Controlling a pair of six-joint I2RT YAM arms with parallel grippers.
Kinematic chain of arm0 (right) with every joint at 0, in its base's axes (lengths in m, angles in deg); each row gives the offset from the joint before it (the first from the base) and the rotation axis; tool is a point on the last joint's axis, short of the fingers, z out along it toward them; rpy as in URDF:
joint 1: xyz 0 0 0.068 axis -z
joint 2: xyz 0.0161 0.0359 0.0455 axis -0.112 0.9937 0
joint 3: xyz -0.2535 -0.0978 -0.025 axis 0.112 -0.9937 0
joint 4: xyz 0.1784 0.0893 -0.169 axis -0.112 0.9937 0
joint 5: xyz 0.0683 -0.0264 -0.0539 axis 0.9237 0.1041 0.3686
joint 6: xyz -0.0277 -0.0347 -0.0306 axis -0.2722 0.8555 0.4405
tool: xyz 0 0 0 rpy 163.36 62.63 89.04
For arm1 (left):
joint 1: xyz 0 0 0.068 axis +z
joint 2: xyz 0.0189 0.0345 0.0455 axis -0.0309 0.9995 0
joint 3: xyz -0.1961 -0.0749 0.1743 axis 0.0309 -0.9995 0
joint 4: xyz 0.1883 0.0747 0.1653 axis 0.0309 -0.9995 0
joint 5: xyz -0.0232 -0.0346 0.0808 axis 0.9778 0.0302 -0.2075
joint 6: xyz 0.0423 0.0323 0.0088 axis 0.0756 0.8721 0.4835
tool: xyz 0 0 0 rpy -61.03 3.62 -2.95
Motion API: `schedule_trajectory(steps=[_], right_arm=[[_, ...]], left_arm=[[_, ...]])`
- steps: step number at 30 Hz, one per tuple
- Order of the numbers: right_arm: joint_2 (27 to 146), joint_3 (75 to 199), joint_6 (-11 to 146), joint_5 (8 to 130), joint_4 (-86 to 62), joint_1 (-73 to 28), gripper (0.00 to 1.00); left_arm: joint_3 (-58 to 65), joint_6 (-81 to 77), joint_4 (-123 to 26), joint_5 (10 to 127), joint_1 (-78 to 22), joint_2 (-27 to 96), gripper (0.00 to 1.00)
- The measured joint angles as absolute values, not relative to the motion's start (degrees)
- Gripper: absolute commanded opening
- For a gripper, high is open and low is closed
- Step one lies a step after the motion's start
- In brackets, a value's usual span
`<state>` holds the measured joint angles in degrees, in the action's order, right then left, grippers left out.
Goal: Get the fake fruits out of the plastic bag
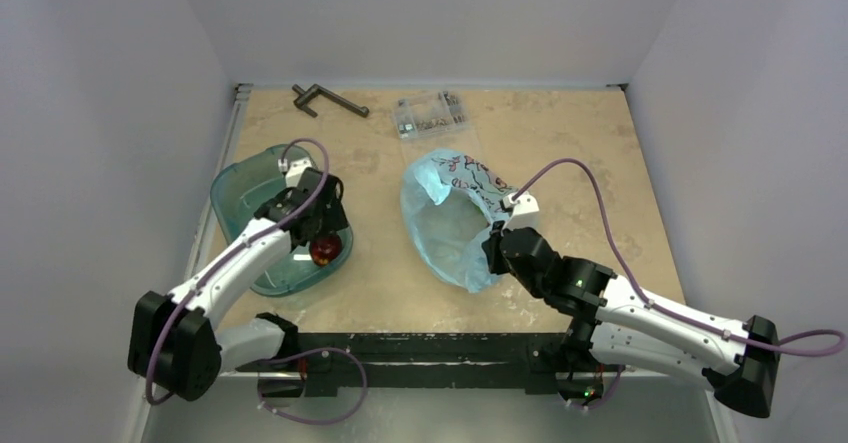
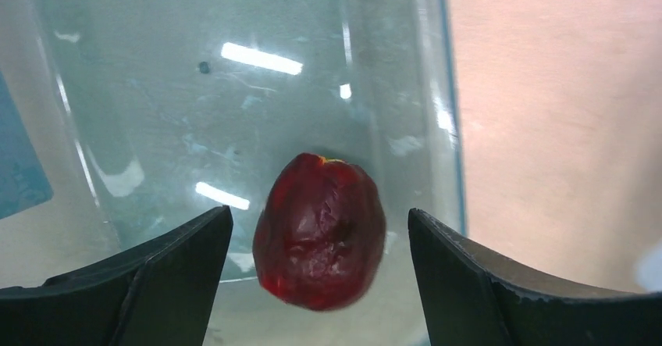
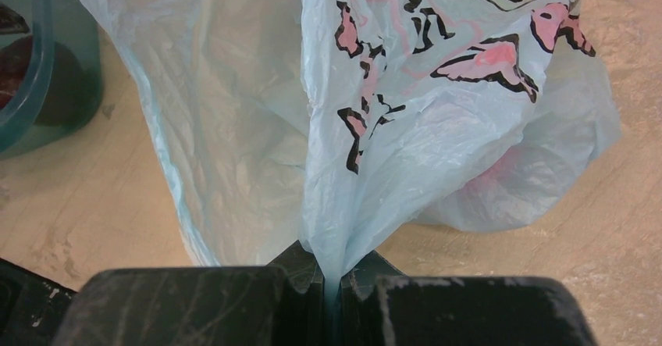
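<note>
A dark red apple, one of the fake fruits, sits in the teal tub between the fingers of my left gripper. The jaws stand open, with a gap on each side of the apple. From above, the apple lies near the tub's right wall, under the left gripper. The light-blue plastic bag lies at the table's middle with its mouth gaping. My right gripper is shut on a pinched fold of the bag's edge. Some fruit still shows inside the bag.
A dark metal tool and a clear flat parts box lie at the far edge of the table. The tub's corner shows at the left of the right wrist view. White walls enclose the table.
</note>
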<state>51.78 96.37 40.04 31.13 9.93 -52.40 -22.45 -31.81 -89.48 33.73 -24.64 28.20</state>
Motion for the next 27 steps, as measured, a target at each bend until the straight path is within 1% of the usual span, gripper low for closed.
schedule_trajectory(steps=[4,6,12,17,20,23,27], right_arm=[[52.5,97.4,41.5,32.1,9.5,-52.4,0.00],[53.8,99.3,42.8,32.9,9.0,-52.4,0.00],[61.9,110.3,47.6,38.1,4.9,-52.4,0.00],[67.4,117.6,52.4,46.4,0.5,-52.4,0.00],[67.7,117.7,53.0,48.9,-1.0,-52.4,0.00],[65.6,114.7,52.1,49.2,-0.6,-52.4,0.00],[60.2,107.1,49.1,49.2,1.2,-52.4,0.00]], left_arm=[[-22.2,-31.2,-89.5,40.2,-24.6,20.7,0.78],[-21.7,-30.1,-89.3,45.5,-24.6,16.9,0.77],[-18.7,-27.5,-89.2,59.8,-24.6,11.4,0.75],[-19.4,-26.6,-86.0,72.9,-24.6,6.2,0.73],[-22.0,-26.8,-81.8,80.4,-24.7,3.4,0.73],[-25.0,-27.3,-78.1,86.7,-25.0,2.0,0.75],[-24.7,-27.1,-75.7,90.1,-30.8,2.7,0.75]])
